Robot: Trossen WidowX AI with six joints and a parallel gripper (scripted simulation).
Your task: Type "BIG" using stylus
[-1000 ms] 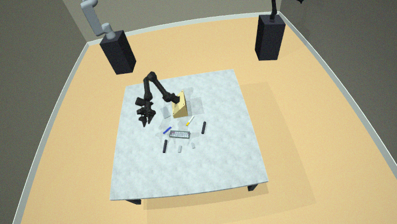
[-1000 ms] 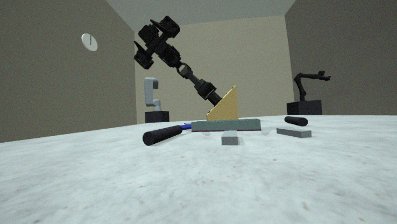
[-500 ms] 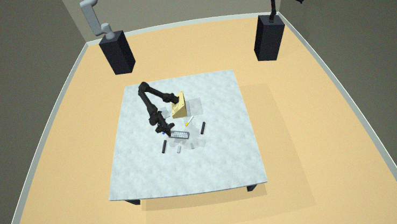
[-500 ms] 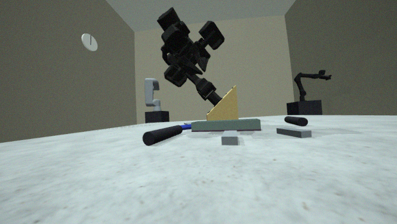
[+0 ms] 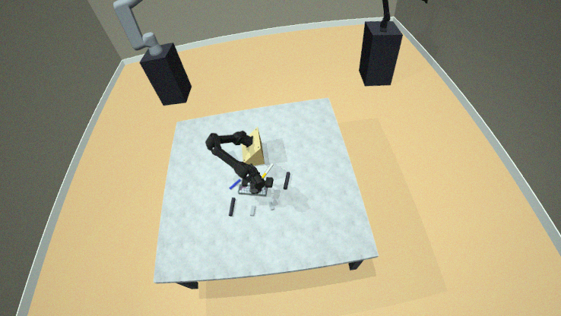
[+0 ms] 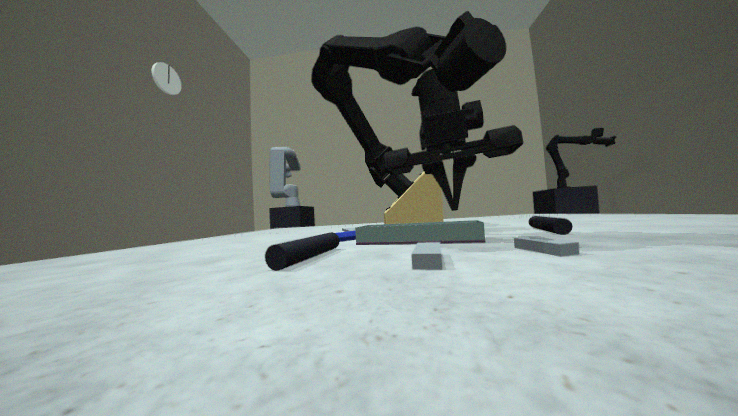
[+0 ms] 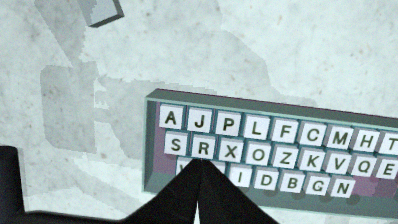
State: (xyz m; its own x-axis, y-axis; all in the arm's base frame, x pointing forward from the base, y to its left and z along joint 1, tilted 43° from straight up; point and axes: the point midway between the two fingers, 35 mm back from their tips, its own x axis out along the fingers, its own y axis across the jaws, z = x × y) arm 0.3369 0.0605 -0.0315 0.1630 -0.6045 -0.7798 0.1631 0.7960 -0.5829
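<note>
Table [image 5: 274, 243] with a pale mottled top carries every item, listed from left to right as the overhead camera shows them. A dark rod [image 5: 232, 206] lies at about 8 o'clock from the keyboard [image 5: 245, 191], and a short blue pen [image 5: 235, 183] lies at the keyboard's 10 o'clock, close to its left end. The arm [image 5: 226, 153] bends down over the keyboard, and the gripper [image 7: 198, 170] hangs above the keys with its fingers pressed together into one point, nothing between them. In the wrist camera that point covers the left end of the bottom key row, below the R and X keys, while the keys I, D, B, G and N run rightward from it; whether the tips touch a key cannot be told. A small grey block [image 5: 252, 210] lies at the keyboard's 6 o'clock. A tan wedge [image 5: 253, 148] stands at its 12 o'clock. The stylus [image 5: 267, 170], white with a yellow band, lies on the table at roughly 1 o'clock from the keyboard, apart from the gripper. A second dark rod [image 5: 286, 180] lies farther right, at about 2 o'clock.
</note>
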